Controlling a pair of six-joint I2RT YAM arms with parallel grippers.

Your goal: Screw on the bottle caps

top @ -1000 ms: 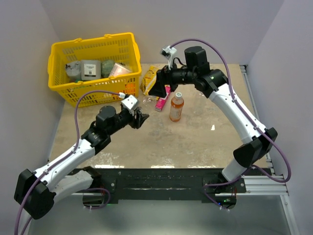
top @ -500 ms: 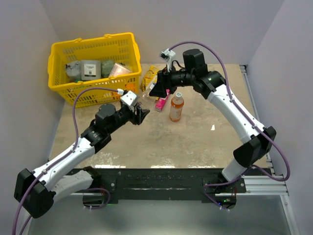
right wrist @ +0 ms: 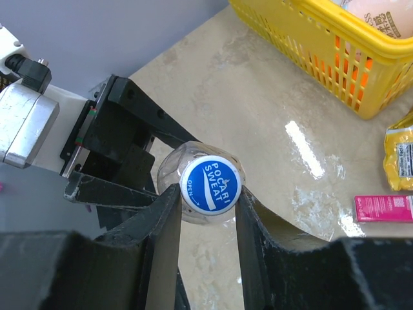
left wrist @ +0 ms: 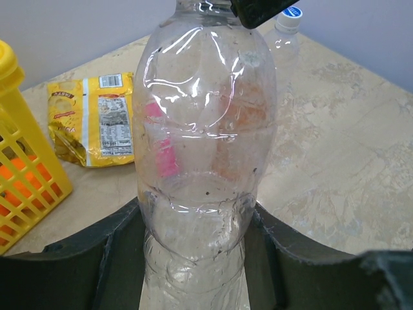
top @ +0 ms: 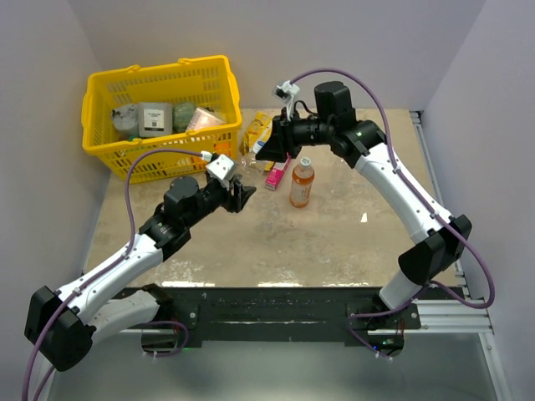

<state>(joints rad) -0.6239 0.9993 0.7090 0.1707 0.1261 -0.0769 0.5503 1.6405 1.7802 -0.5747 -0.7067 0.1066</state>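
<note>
The right pincer (right wrist: 208,194) has closed onto the Pocari Sweat cap (right wrist: 210,185); the left pincer (left wrist: 197,242) clamps the clear bottle (left wrist: 203,148) upright, neck up.

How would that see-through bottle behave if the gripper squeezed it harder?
The clear bottle seems empty, so probably very light. Its thin walls look creased, so a harder squeeze from the left gripper would likely buckle it. Being round and glossy, it might also twist or slip.

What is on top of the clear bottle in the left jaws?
A blue cap with white letters sits on the clear bottle, and the right jaws press both its sides. The cap covers the bottle's mouth, so how far it is screwed on cannot be seen.
</note>
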